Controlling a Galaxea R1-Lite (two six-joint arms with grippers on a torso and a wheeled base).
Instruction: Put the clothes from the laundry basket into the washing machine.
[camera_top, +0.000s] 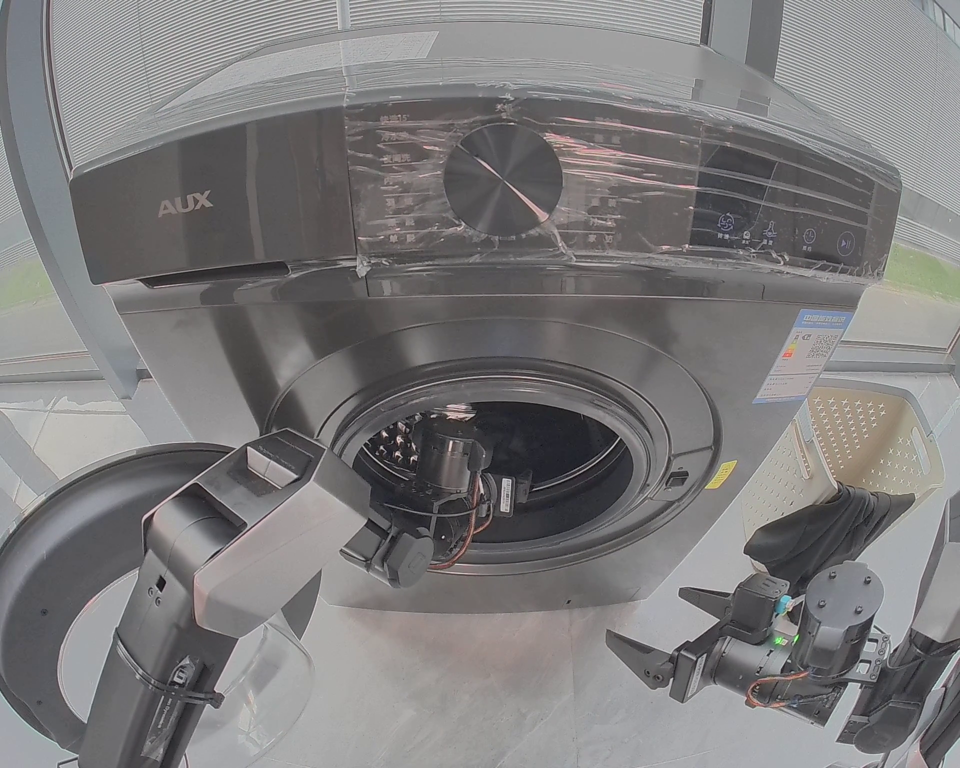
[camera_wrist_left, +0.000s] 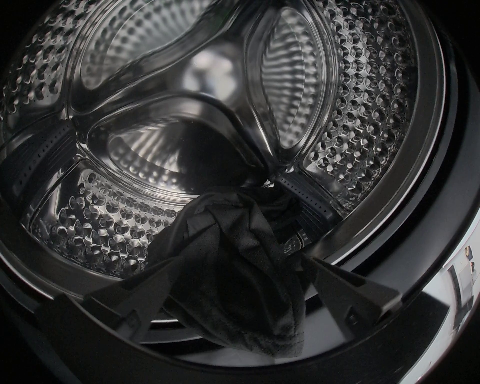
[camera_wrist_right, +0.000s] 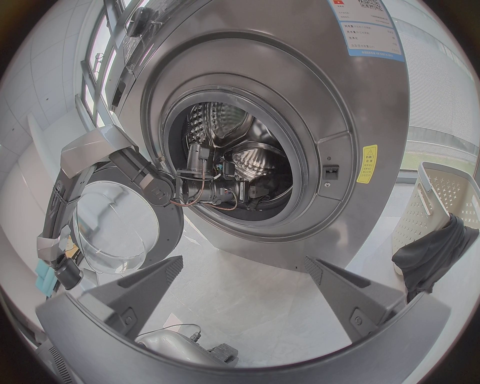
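While its fingers (camera_wrist_left: 350, 300) stand spread inside the drum (camera_wrist_left: 360, 100), the left gripper (camera_wrist_left: 240, 262) grips nothing; a black garment (camera_wrist_left: 225, 235) lies loose between them on the drum's lip. Outside, the right gripper (camera_wrist_right: 242, 260) hangs released too, the laundry basket (camera_wrist_right: 440, 195) and a dark garment (camera_wrist_right: 430, 255) near it.

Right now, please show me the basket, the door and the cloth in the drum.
basket (camera_top: 872, 432), head view, on its perforated wall.
door (camera_top: 62, 525), head view, on its dark rim.
cloth (camera_wrist_left: 235, 270), left wrist view, on its middle folds.
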